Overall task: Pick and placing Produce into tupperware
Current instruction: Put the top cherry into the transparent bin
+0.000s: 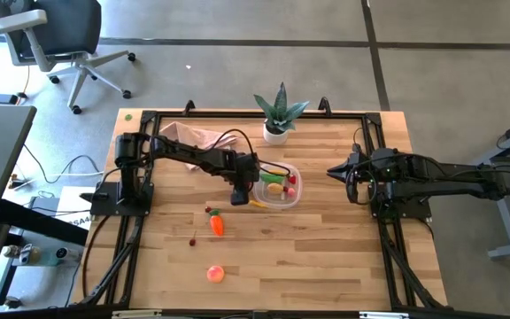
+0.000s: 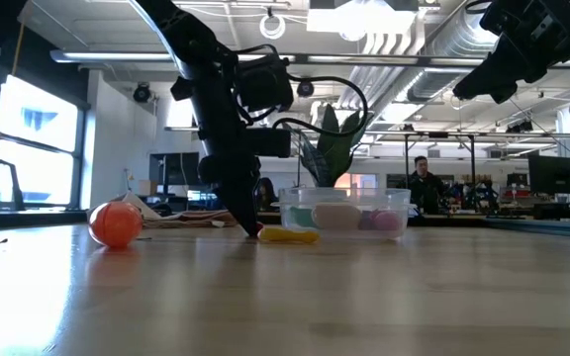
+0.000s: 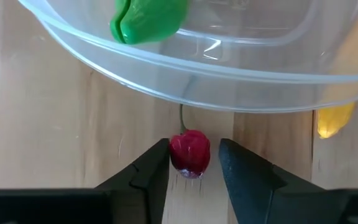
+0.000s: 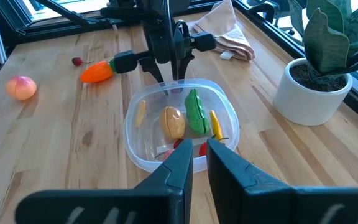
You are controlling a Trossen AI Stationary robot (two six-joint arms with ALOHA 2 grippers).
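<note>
Currently left gripper (image 3: pixel 194 163) is down at the surface (image 1: pixel 326 257) just beside the tub (image 1: pixel 292 197), fingers open around a small red piece (image 3: pixel 189 152), not clamped on it. Tub holds a green pod (image 4: pixel 196 112), a yellow-brown piece (image 4: pixel 173 122) and a yellow strip (image 4: pixel 215 124). Carrot (image 1: pixel 217 225) and peach (image 1: pixel 215 274) lie out on the surface, well apart from the tub. Right gripper (image 4: pixel 197 153) hangs raised on the right side, fingers slightly parted, empty.

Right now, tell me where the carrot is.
In the high view the carrot lies on the table left of centre, below the left gripper and above the peach.
</note>
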